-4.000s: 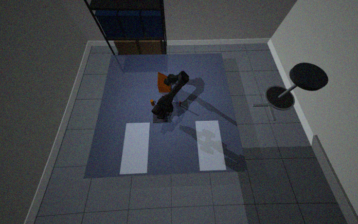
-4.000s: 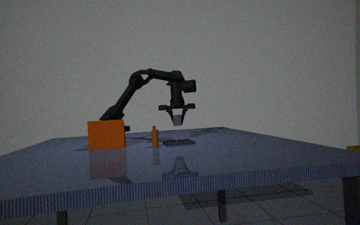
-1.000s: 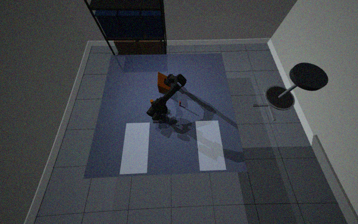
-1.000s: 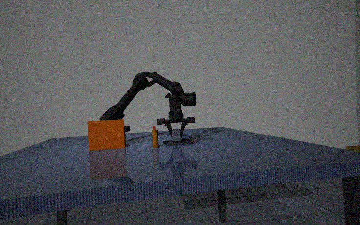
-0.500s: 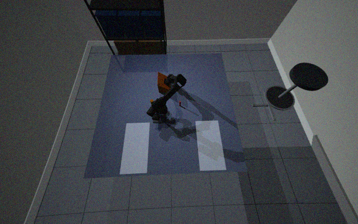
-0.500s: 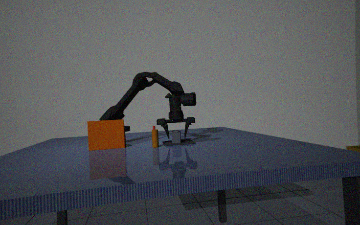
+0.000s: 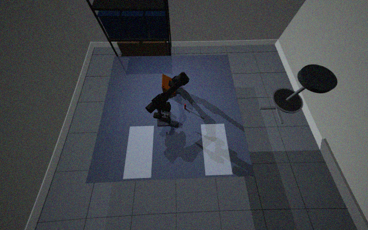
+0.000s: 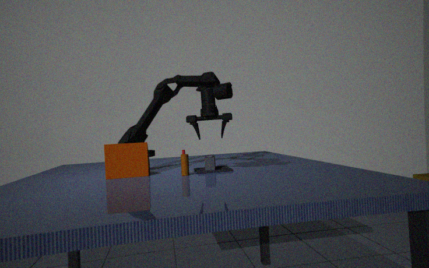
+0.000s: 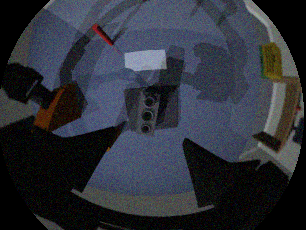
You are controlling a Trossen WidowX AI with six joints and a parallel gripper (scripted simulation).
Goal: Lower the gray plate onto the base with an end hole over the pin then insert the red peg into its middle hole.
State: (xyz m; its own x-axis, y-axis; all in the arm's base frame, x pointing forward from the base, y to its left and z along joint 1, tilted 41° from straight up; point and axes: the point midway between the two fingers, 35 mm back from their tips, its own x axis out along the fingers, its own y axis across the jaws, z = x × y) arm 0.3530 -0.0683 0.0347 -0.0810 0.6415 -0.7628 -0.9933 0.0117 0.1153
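The gray plate (image 8: 210, 163) (image 9: 148, 108), a thick bar with three round holes in a row, rests on the dark flat base (image 8: 198, 170) (image 9: 172, 117) (image 7: 163, 123) and looks level. Whether the pin stands in an end hole cannot be made out. My gripper (image 8: 210, 138) (image 9: 150, 136) is open and empty, pointing down high above the plate, with fingers spread wide. The red peg (image 7: 185, 106) (image 9: 102, 35) stands apart from the base. In the exterior view only its red top (image 8: 183, 152) shows behind an orange cylinder.
The orange cylinder (image 8: 185, 166) stands between the plate and an orange block (image 7: 166, 82) (image 8: 126, 161) (image 9: 60, 110), which is beside the arm's base. Two white rectangles, one left (image 7: 138, 151) and one right (image 7: 216, 160), lie on the blue surface. A black stool (image 7: 317, 78) stands at the right.
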